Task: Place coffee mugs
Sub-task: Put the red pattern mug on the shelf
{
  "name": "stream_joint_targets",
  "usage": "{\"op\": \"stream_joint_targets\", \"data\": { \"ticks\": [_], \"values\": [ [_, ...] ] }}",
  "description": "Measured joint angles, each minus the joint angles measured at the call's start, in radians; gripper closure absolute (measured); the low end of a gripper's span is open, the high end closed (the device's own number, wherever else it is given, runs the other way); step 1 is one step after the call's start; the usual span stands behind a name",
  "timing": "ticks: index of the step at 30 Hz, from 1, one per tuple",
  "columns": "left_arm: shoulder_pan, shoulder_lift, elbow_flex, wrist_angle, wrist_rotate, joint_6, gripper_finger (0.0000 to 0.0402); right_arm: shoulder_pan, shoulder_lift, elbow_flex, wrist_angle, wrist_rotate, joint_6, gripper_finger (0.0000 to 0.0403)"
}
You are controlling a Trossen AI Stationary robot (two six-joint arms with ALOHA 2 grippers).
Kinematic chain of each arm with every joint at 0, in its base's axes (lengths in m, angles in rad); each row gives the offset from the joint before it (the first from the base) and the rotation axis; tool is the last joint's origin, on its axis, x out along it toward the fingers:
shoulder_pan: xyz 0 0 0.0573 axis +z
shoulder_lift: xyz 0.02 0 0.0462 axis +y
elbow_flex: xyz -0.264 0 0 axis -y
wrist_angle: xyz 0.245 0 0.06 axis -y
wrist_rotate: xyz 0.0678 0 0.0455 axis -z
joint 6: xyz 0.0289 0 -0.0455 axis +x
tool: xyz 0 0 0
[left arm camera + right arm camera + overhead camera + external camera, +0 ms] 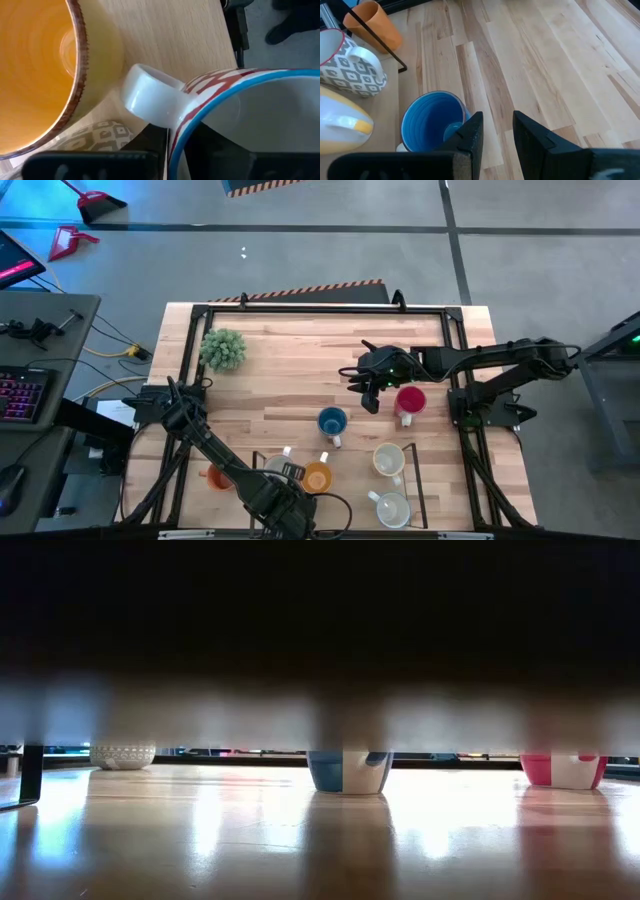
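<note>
My left gripper (pixel 287 478) is at the table's near edge, shut on a white mug with a red pattern and blue rim (pixel 260 115). A mug with an orange inside (pixel 35 70) stands close beside it. My right gripper (pixel 494 132) hovers open over bare wood between the blue mug (pixel 332 422) and the red mug (pixel 410 402), touching neither. The blue mug (pixel 432 122) stands upright just beside one of its fingers. Two white mugs (pixel 388 460) (pixel 392 508) stand near the right. An orange mug (pixel 215 475) stands near the left. My left gripper holds the white patterned mug by its wall (pixel 176 142), right next to the handle (pixel 150 97). One dark finger (pixel 220 152) is inside the mug and the other (pixel 150 150) is outside. Whether the mug's base rests on the table cannot be seen.
A thin dark wire frame (pixel 415 480) lies around the near mugs. A bushy green plant (pixel 222 348) in a white pot (pixel 122 755) stands at the far left. Bare wood lies in the table's middle and far part. A dark frame (pixel 330 308) borders the table.
</note>
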Motion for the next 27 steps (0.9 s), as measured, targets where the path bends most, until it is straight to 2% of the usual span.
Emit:
{"op": "stream_joint_targets", "data": {
  "ticks": [6,17,27],
  "values": [
    [0.005,-0.011,0.003,-0.014,-0.001,-0.028,0.0340,0.000,0.000,0.000,0.000,-0.012,0.000,0.0318],
    [0.008,-0.011,0.117,-0.070,-0.003,-0.033,0.0330,0.000,0.000,0.000,0.000,-0.013,0.000,0.0318],
    [0.008,-0.011,0.166,-0.219,0.001,-0.057,0.0330,0.000,0.000,0.000,0.000,-0.013,0.000,0.0318]
  ]
}}
